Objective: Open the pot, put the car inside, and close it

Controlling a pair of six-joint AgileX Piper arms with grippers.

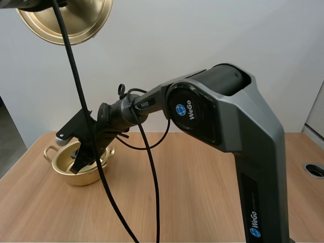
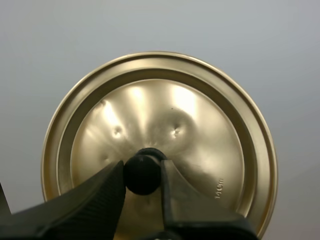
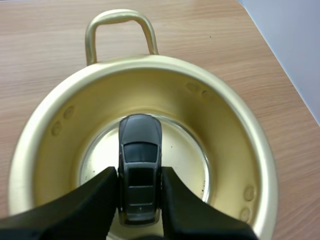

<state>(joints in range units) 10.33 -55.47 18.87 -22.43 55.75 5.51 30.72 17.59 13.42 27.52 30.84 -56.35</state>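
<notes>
car (image 3: pixel 140 170) glossy dark in right fingers (image 3: pixel 75 210), in round golden pot (image 3: pixel 50 130); lid (image 2: pixel 200 125) domed

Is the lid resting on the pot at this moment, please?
No: the left gripper holds the lid aloft by its knob, while the pot stands open on the table.

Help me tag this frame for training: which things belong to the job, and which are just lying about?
Job: pot, open on the table; lid, held up by its knob in the left hand; car, gripped by the right hand over the pot's floor.
Lying about: the table and a round fitting set in it.
</notes>
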